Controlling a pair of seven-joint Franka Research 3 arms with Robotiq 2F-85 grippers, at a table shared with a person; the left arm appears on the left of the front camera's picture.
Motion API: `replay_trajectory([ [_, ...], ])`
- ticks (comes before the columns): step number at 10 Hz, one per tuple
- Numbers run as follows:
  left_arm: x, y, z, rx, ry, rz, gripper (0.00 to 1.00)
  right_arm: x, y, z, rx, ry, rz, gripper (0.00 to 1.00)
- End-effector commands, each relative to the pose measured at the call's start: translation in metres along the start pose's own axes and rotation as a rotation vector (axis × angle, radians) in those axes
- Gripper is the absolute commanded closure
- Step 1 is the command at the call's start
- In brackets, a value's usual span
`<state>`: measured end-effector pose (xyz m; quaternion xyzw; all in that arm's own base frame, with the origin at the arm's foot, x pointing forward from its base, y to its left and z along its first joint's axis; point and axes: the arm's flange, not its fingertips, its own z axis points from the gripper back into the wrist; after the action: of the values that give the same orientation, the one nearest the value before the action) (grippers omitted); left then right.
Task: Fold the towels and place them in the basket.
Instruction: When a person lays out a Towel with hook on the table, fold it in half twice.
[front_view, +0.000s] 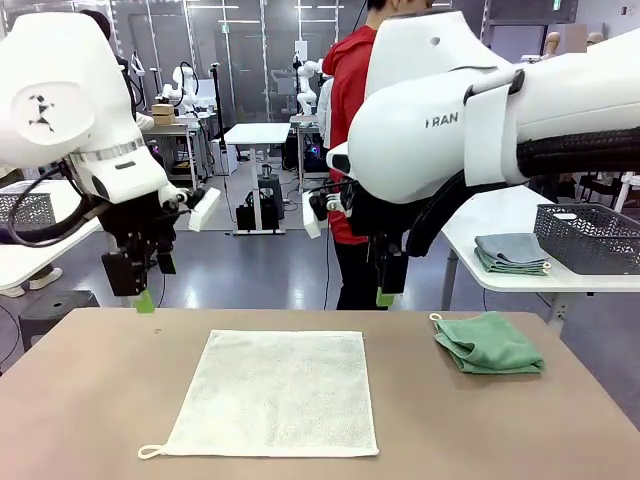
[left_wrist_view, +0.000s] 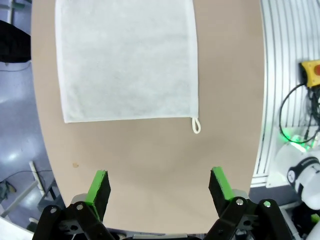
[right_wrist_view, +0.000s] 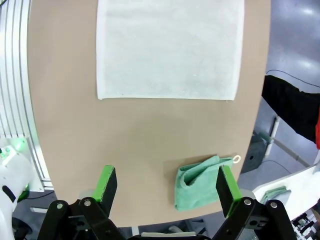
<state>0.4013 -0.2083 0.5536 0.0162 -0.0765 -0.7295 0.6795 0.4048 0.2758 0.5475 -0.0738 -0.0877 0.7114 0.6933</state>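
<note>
Hovering over table (front_view: 90, 400) — left fingers (left_wrist_view: 98, 191), right fingers (right_wrist_view: 106, 181) spread, empty; cream towel (front_view: 275, 390) flat, green towel (front_view: 488, 345) folded.

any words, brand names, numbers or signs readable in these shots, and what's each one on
"RAN": on the white shell of the right arm; the letters before and after are hidden, so the word is incomplete.
Black mark on the left arm: a blurred logo, not readable as letters.
Cream towel and green towel: no print visible.
</note>
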Motion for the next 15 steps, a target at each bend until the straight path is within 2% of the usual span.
replay_trajectory([
  [1, 0.007, -0.028, -0.031, 0.045, 0.071, 0.065, 0.0, 0.012, 0.016, -0.022, 0.032, 0.019, -0.1, 0.0],
  [4, 0.007, -0.051, -0.074, 0.052, 0.125, 0.12, 0.0, 0.017, 0.042, -0.055, 0.058, 0.033, -0.147, 0.0],
  [6, 0.004, -0.06, -0.106, 0.035, 0.127, 0.098, 0.0, 0.019, 0.051, -0.087, 0.101, 0.024, -0.162, 0.0],
  [9, 0.0, -0.052, -0.137, 0.024, 0.101, 0.026, 0.0, 0.021, 0.046, -0.144, 0.142, 0.001, -0.059, 0.0],
  [10, -0.002, -0.05, -0.145, 0.02, 0.091, 0.024, 0.0, 0.019, 0.047, -0.159, 0.156, -0.003, -0.064, 0.0],
  [15, -0.002, -0.05, -0.18, -0.045, 0.068, -0.041, 0.0, 0.02, 0.065, -0.196, 0.239, 0.002, -0.04, 0.0],
])
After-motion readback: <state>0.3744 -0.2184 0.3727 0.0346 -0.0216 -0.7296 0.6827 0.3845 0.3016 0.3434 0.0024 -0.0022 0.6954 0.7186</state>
